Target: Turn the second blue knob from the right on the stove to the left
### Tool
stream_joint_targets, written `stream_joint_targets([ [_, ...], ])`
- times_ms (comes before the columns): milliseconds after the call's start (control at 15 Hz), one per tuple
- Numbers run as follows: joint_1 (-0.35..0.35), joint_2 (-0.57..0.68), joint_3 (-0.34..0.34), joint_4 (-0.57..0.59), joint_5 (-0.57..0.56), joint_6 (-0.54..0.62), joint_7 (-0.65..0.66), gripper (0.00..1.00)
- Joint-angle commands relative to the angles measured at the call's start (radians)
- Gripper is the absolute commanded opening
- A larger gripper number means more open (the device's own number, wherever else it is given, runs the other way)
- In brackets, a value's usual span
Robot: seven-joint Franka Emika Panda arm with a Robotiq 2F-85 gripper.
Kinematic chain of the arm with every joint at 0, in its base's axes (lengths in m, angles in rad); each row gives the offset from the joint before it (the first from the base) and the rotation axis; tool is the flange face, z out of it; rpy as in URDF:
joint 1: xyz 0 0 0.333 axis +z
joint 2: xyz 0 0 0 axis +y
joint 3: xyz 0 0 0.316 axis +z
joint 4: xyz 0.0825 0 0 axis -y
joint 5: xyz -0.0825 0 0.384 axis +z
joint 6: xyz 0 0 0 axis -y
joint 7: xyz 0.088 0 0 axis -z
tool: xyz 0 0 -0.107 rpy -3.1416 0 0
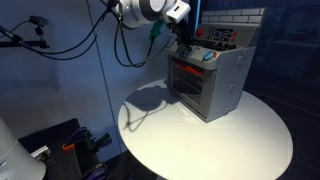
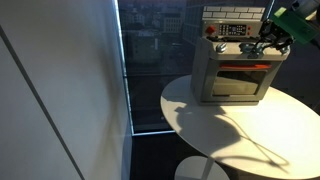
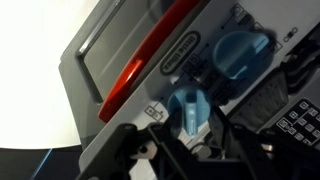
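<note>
The stove (image 1: 212, 85) is a small grey toy oven with a red-handled glass door, standing on a round white table; it shows in both exterior views (image 2: 233, 75). My gripper (image 1: 186, 44) is at its knob row, near one end (image 2: 267, 41). In the wrist view a light-blue knob (image 3: 190, 105) sits between my two dark fingers, gripper (image 3: 192, 124), which straddle it with small gaps. A second light-blue knob (image 3: 241, 55) is further along the panel. The red door handle (image 3: 140, 65) runs beside them.
The white round table (image 1: 240, 140) (image 2: 250, 125) holds only the stove. A black cable (image 1: 125, 40) hangs from the arm. A blue wall stands behind, and a window (image 2: 155, 60) is beside the table. Dark equipment (image 1: 70, 145) sits on the floor.
</note>
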Motion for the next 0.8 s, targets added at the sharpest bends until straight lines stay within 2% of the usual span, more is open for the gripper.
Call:
stream_joint_targets([
  [0,0.009,-0.004,-0.012,0.011,-0.018,-0.001,0.046,0.12],
  [400,0.012,-0.021,-0.018,0.001,-0.04,-0.012,0.068,0.12],
  [733,0.017,-0.033,-0.032,-0.002,-0.115,-0.03,0.088,0.11],
])
